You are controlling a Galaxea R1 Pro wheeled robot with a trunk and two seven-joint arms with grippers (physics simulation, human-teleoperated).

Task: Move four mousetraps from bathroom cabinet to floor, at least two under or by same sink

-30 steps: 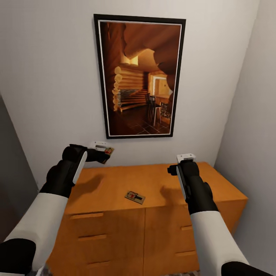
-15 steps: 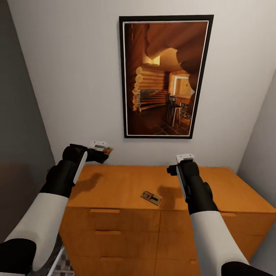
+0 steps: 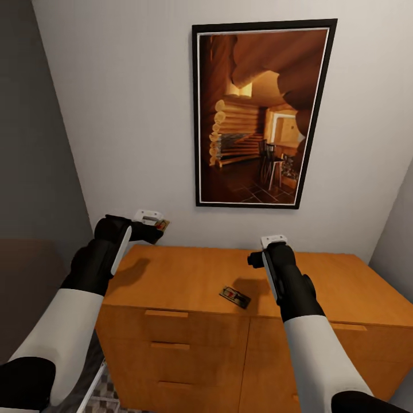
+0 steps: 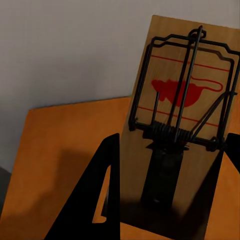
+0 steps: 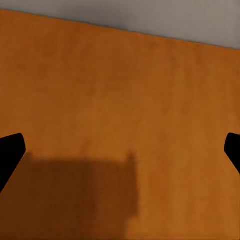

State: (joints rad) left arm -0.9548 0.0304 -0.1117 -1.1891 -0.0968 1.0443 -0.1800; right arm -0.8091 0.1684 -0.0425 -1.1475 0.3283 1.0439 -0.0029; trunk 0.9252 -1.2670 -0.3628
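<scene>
From the head, the left tool (image 3: 156,225) is clamped on a mousetrap (image 3: 163,225) above the cabinet (image 3: 189,275); a second mousetrap (image 3: 234,297) lies on its top. The left wrist shows the held trap (image 4: 182,130) between the fingers. The right wrist shows the right tool (image 5: 120,150) with fingers apart over the cabinet top (image 5: 120,80).

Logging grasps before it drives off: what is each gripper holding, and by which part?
The left gripper holds a mousetrap by its two long sides, between its fingers. The right gripper is open, empty.

cabinet (image 3: 189,275) right end cut off, floor (image 3: 106,396) mostly hidden
</scene>
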